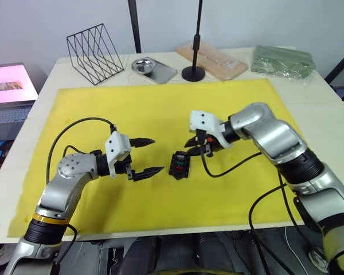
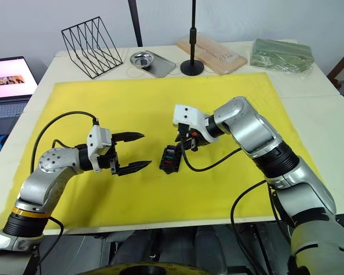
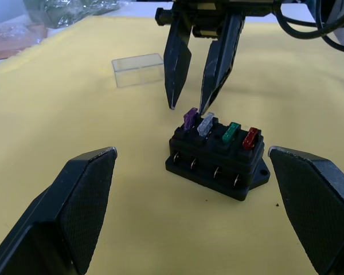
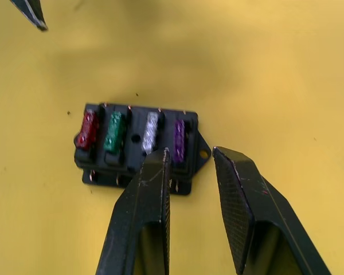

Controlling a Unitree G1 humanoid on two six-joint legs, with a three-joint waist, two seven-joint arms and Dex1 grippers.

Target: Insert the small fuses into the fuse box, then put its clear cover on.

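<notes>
All four fuses [image 3: 218, 127] sit in the box [image 3: 215, 162]; your right gripper [image 3: 187, 106], slightly parted and empty, must fetch the cover [image 3: 138, 69] at its 1 o'clock, left gripper [image 1: 147, 155] wide, idle.

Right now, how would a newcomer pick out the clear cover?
Start at the yellow mat and find the black fuse box near its middle, under the right gripper. The clear cover lies on the mat apart from the box: a small see-through empty rectangle, not black and fuse-filled.
</notes>
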